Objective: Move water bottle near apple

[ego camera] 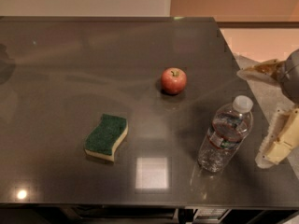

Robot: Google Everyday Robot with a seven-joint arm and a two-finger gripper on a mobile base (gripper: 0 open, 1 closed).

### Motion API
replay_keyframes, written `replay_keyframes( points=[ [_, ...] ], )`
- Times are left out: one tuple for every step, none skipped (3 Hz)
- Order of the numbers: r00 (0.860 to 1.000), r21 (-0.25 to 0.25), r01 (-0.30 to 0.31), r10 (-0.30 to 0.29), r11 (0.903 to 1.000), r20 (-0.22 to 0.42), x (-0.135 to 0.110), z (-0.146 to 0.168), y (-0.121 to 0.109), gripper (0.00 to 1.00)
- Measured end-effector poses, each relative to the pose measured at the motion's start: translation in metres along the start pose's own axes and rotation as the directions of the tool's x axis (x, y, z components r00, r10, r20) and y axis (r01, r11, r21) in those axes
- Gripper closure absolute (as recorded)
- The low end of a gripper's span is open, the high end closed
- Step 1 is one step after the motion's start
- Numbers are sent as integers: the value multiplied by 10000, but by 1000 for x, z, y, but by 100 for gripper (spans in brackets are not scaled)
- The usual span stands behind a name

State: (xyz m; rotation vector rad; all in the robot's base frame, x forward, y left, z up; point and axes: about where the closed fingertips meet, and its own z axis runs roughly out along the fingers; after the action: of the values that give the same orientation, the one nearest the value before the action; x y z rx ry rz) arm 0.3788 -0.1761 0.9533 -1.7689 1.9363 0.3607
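The water bottle [226, 135], clear with a white cap and a red and dark label band, stands upright on the dark table near its front right corner. The red apple [174, 80] sits farther back and to the left of the bottle, a clear gap between them. My gripper [252, 118] is at the right edge of the view, just right of the bottle and at about its height. It is open, with one pale finger [257, 71] behind the cap and the other finger [276, 144] in front, to the bottle's right. It holds nothing.
A green sponge with a yellow underside [106, 136] lies on the dark glossy table [93, 69], left of the bottle. The table's right edge runs just beside the bottle, with pale floor [261, 45] beyond it.
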Motion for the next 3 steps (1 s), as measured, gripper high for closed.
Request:
replay_keyframes(
  points=[
    [9984,-165,49,-39,9999,560,-3,11,8,0],
    [9955,-299,100,-72,9995,942,-8,16,14,0],
    [9922,-379,131,-82,9992,1246,-12,19,20,18]
  ],
)
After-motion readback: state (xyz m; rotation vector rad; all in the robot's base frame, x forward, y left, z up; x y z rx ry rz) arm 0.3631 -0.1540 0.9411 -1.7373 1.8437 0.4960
